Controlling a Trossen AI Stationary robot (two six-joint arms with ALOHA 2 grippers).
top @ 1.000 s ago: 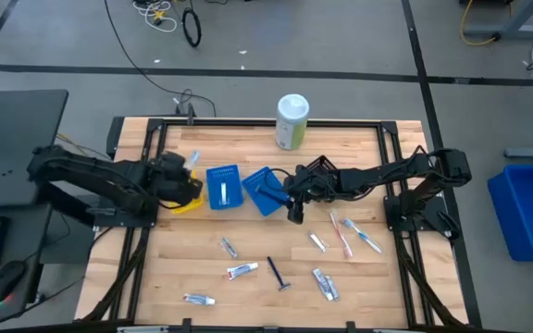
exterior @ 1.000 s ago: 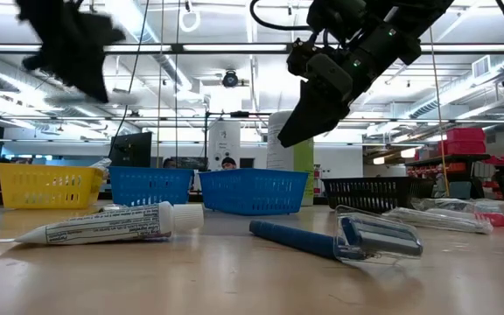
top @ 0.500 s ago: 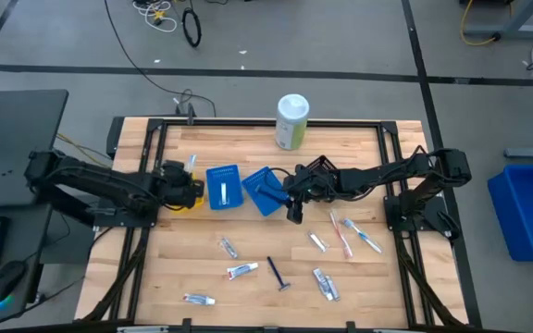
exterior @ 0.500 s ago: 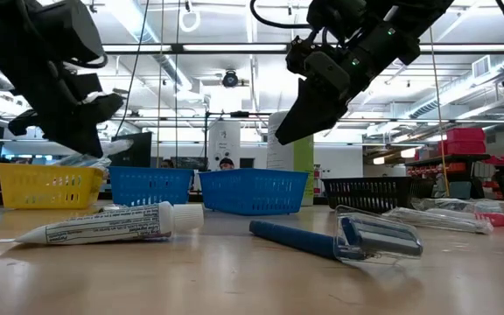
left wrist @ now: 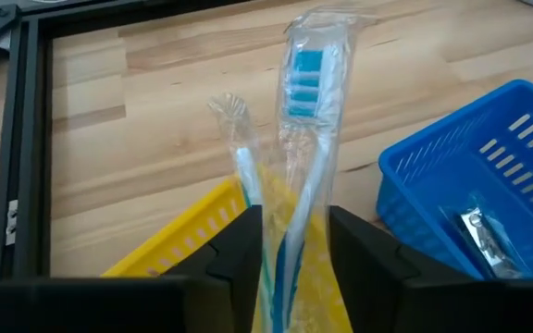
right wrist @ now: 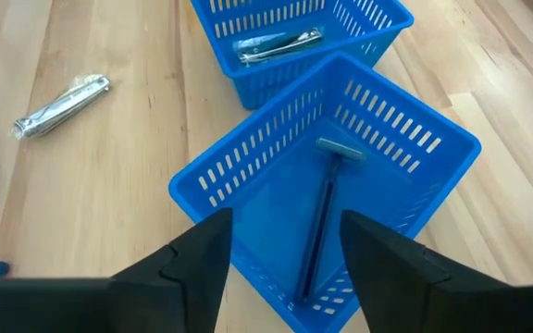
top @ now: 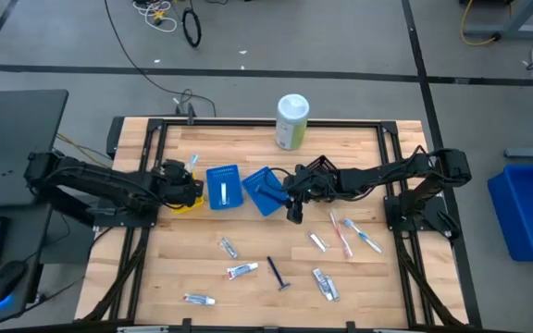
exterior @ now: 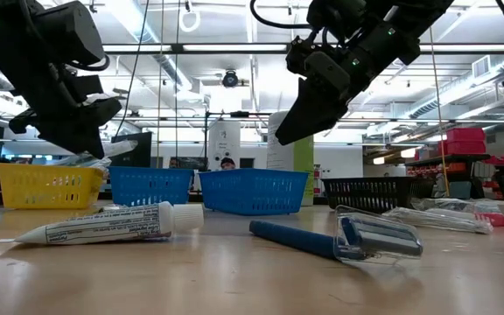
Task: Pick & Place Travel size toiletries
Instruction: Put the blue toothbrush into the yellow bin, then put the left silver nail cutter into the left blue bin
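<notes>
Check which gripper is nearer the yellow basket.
Left. The left gripper hangs right over the yellow basket, letting go of wrapped toothbrushes. The right gripper is well off, past one blue basket, over the razor basket.

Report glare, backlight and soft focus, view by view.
Low view: bright ceiling lights turn the left gripper and right gripper into dark silhouettes, while the toothpaste tube and blue razor up close look soft. Left wrist view: glare on the wrapped toothbrush. High view: even light, no strong glare.
</notes>
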